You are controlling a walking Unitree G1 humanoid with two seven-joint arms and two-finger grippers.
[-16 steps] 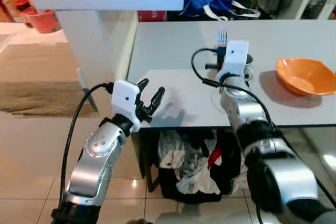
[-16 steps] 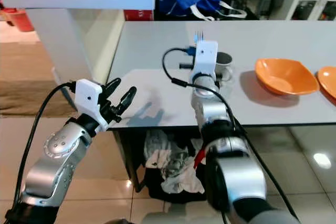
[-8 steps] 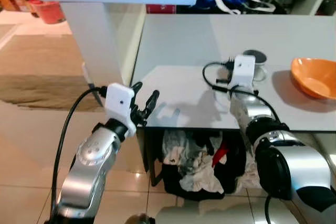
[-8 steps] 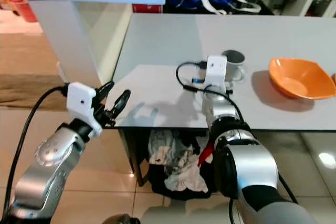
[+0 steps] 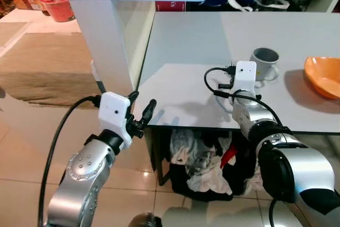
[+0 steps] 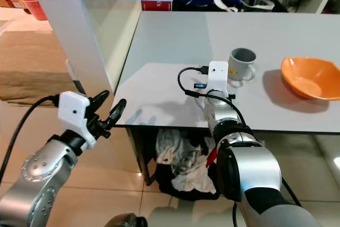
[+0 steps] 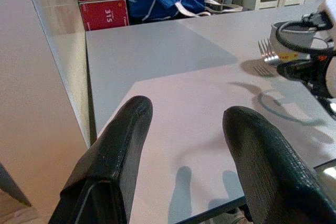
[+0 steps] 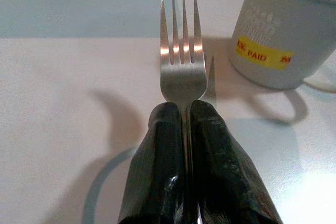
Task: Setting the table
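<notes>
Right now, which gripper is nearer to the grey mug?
Right. The right gripper, shut on a fork, is just beside the grey mug. The left gripper hangs open off the table's near edge, much farther away.

- Shiny silver metal fork
- Pale grey ceramic mug with a yellow sticker lettered in red
- Glossy orange bowl
- Light grey tabletop
- Matte black textured gripper fingers
</notes>
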